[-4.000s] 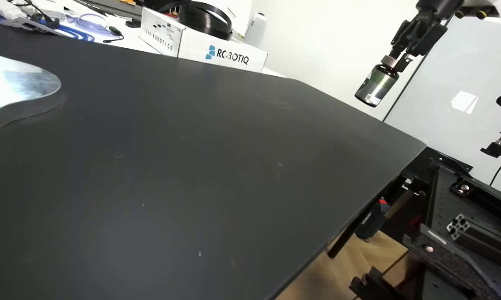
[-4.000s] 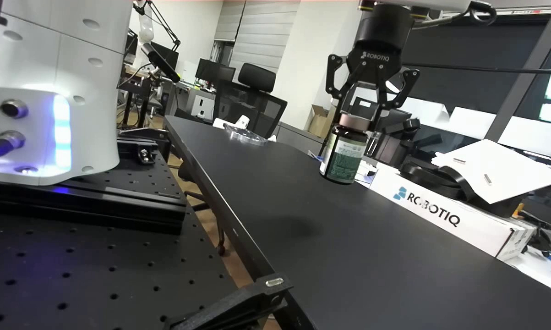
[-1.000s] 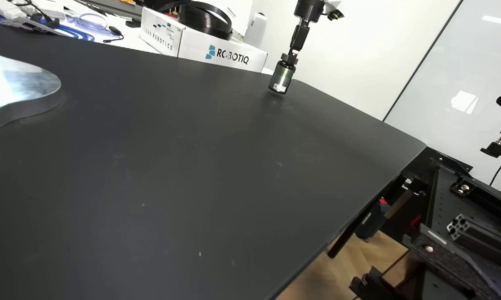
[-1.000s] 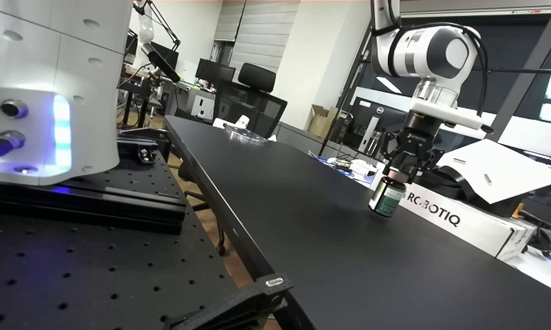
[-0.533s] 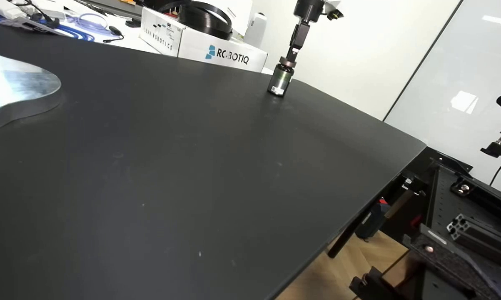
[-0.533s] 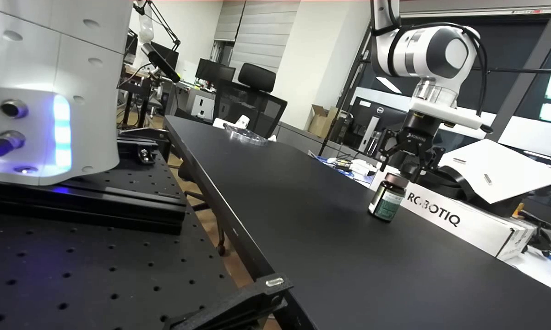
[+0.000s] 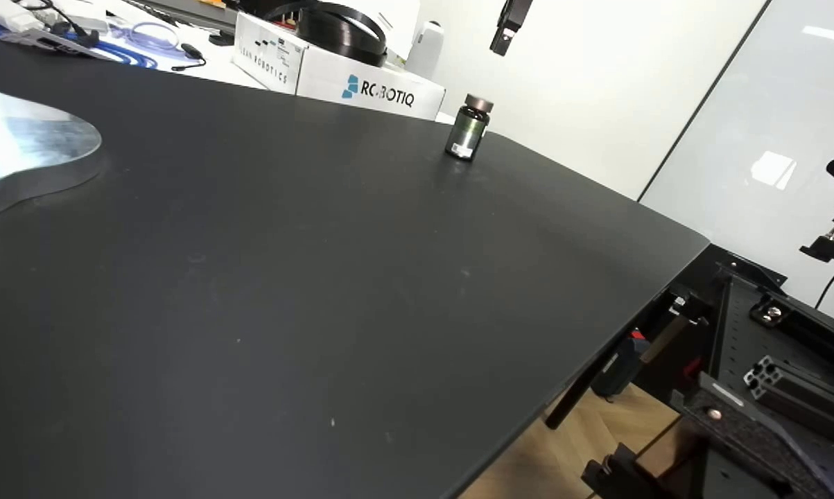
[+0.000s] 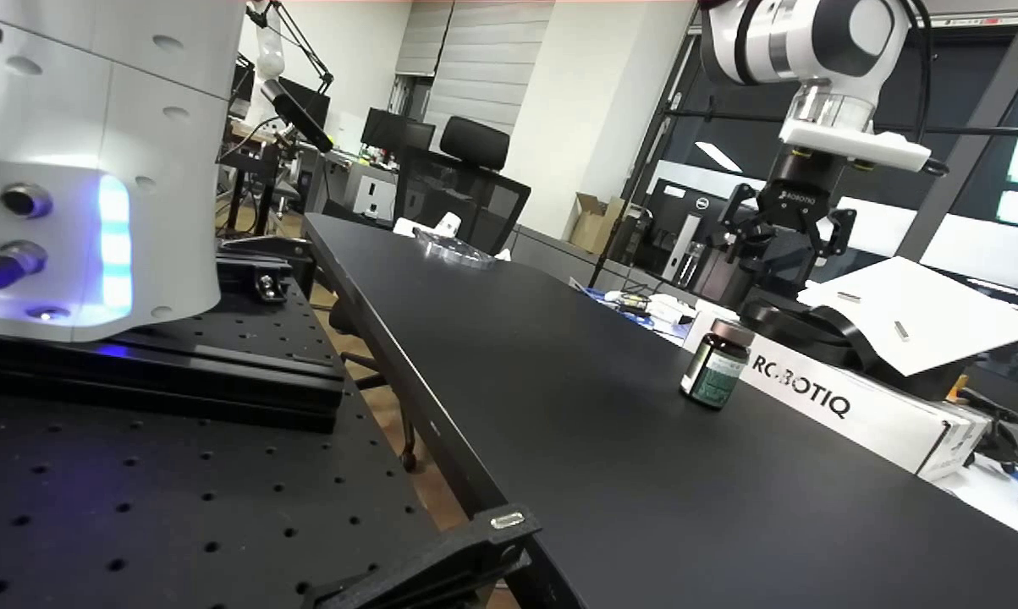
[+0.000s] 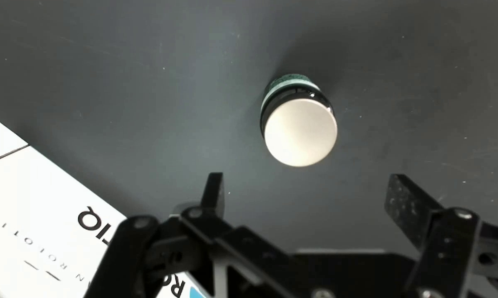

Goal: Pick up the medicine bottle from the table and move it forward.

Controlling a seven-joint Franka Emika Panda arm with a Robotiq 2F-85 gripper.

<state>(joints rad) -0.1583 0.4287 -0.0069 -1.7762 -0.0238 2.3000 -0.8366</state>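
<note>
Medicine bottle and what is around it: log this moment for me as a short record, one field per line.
object: medicine bottle
position: upright on the black table, apart from the white box
cap: on
gripper: open, above the bottle, not touching it
change: a second ago the bottle was in the gripper; now it stands released
stage: probably placed, gripper backing off

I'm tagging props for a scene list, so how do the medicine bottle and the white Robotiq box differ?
Shape: the medicine bottle is round and upright; the white Robotiq box is long and straight-edged.
Size: the bottle is much smaller than the box.
Colour: the bottle is dark, with a partly green label and a lighter cap; the box is white with black lettering.
Shared: neither is held by the end effector.
</note>
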